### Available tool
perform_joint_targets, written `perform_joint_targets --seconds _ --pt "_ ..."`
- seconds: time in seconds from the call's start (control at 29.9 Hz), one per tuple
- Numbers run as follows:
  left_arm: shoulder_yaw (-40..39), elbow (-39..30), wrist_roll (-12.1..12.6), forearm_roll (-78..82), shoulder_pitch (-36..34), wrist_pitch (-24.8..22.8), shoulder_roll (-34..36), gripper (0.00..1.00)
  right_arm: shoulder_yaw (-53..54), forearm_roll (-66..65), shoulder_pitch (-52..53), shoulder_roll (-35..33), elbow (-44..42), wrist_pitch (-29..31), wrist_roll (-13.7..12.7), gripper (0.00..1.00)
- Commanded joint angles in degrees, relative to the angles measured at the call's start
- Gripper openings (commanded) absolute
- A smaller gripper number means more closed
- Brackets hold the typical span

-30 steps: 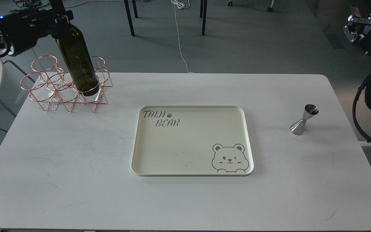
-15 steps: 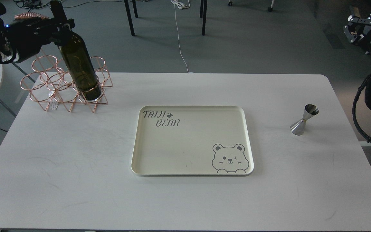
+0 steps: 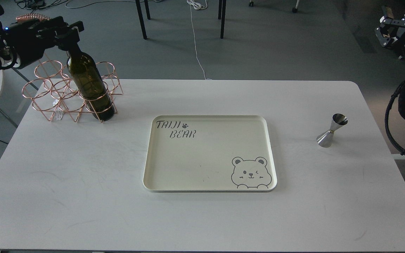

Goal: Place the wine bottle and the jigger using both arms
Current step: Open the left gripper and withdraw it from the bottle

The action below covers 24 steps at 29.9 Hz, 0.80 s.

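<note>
The dark olive-green wine bottle [image 3: 89,86] stands slightly tilted in the front right ring of a copper wire rack [image 3: 53,92] at the table's back left. My left gripper [image 3: 69,32] is shut on the top of the bottle's neck, reaching in from the left. The shiny steel jigger [image 3: 332,130] stands alone on the table at the right. My right gripper [image 3: 388,25] is far off the table at the upper right, well away from the jigger. Its fingers are too dark to tell apart.
A cream tray [image 3: 209,118] with a bear drawing and "TAIJI BEAR" lettering lies in the middle of the white table [image 3: 83,196]. Black cabling [image 3: 399,116] of the right arm hangs past the table's right edge. Chair legs stand on the floor behind.
The left gripper has lowered the bottle down through the rack's ring, so its base now sits low inside the ring. The jigger and the right arm have not moved.
</note>
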Motion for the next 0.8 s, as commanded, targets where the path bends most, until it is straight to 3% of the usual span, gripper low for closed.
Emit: perform_joint_targets --seconds 0.0,0.2,0.63,0.77 --pt "-0.31 -0.04 -0.01 -14.36 -0.37 0.11 0.35 0.97 0.02 -0.08 -0.01 -0.11 -0.01 -0.16 0.0 0.99" --pt "-0.22 -0.04 0.08 -42.51 -0.46 -0.33 2.63 0.98 1.77 0.01 -0.1 -0.11 -0.18 -2.62 0.0 1.0" --pt "-0.22 3.64 0.43 -71.25 -1.25 -0.68 6.68 0.98 2.48 0.01 -1.24 0.77 -6.34 -2.45 0.0 1.0" --pt "-0.48 6.9 0.43 -89.51 -0.9 -5.58 6.59 0.98 3.27 0.18 -3.0 0.77 -6.16 0.61 0.0 1.0"
